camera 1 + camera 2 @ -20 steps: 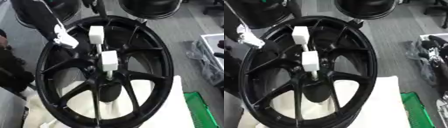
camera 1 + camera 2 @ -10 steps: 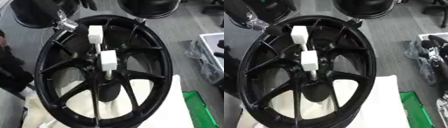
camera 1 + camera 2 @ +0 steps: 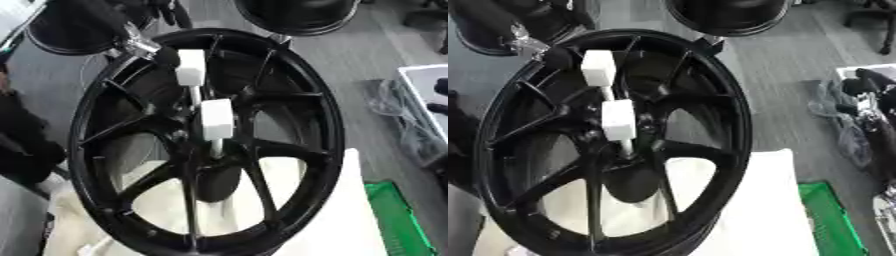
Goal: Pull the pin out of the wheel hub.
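**Q:** Where was the wheel hub, and where was the pin?

**A:** The black wheel hub [image 3: 289,150] stood tilted in the middle of my view, its lower rim over a white cloth [image 3: 763,210]. Two white block-headed pins were in it: the upper pin [image 3: 191,67] near the top of the spokes, the lower pin [image 3: 216,120] just below it, its thin shaft running down into the centre of the hub.

**Q:** And your hands?

**A:** My left hand [image 3: 144,47] came in from the upper left, dark with a silver joint, at the rim just beside the upper pin. I could not tell whether my fingers were spread, closed or touching the pin. My right hand did not show.

**Q:** Surroundings?

**A:** A green crate [image 3: 398,220] lay lower right; another dark wheel [image 3: 297,15] stood beyond the hub.
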`<state>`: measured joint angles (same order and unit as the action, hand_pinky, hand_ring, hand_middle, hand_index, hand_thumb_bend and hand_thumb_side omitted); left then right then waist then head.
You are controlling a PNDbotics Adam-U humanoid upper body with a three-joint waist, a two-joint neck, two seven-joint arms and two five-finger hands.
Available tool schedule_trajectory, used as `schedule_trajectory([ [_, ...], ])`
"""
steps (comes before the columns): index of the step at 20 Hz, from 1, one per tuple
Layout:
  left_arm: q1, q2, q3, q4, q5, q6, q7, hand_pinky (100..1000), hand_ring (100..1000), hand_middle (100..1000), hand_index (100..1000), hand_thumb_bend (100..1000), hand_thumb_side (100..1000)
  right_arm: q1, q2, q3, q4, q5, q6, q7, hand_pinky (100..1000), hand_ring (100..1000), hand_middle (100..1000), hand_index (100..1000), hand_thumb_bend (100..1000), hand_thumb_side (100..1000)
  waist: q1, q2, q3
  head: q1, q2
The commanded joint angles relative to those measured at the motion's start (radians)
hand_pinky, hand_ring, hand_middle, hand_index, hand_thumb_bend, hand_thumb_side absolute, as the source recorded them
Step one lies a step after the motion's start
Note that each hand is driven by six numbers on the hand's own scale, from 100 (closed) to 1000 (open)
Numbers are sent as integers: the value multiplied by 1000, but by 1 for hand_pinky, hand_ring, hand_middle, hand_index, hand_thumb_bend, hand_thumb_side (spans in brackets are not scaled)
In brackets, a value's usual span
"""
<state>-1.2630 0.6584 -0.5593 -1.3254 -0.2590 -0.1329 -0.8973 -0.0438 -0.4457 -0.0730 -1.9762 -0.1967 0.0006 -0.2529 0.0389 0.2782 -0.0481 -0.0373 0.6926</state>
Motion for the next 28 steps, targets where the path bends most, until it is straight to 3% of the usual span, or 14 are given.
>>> schedule_trajectory([
  [1, -36, -10, 33, 43, -48, -33, 4, 906, 886, 836, 896, 585, 801, -7, -17, -1, -24, 1, 7, 5, 724, 835, 717, 821, 100, 630, -7, -22, -2, 4, 1],
  [6, -40, -32, 48, 105, -118, -95, 34, 911, 888, 840, 899, 598, 788, -10, -14, -2, -24, 3, 12, 7, 724, 835, 717, 821, 100, 632, -7, -22, -5, 9, -3],
  [13, -44, -46, 44, 118, -135, -135, 34, 917, 892, 845, 902, 596, 740, -13, -16, 2, -24, 2, 16, 11, 724, 835, 718, 821, 100, 633, -6, -23, -7, 15, -14],
  [17, -48, -53, 40, 115, -139, -159, 8, 912, 891, 825, 891, 597, 662, -16, -18, 3, -24, 2, 19, 12, 724, 835, 718, 821, 100, 632, -5, -24, -9, 18, -15],
  [18, -49, -57, 39, 116, -143, -163, 3, 911, 890, 823, 885, 581, 567, -17, -19, 4, -24, 3, 19, 13, 724, 835, 718, 821, 100, 631, -5, -24, -10, 19, -15],
  [22, -57, -80, 29, 129, -165, -178, -9, 912, 886, 822, 871, 577, 482, -21, -20, 6, -24, 2, 19, 17, 725, 835, 718, 821, 100, 628, -4, -24, -14, 25, -16],
  [28, -68, -118, 20, 160, -194, -191, -10, 910, 885, 821, 861, 563, 518, -26, -21, 7, -24, 1, 26, 20, 724, 835, 719, 821, 100, 632, -4, -24, -21, 30, -14],
])
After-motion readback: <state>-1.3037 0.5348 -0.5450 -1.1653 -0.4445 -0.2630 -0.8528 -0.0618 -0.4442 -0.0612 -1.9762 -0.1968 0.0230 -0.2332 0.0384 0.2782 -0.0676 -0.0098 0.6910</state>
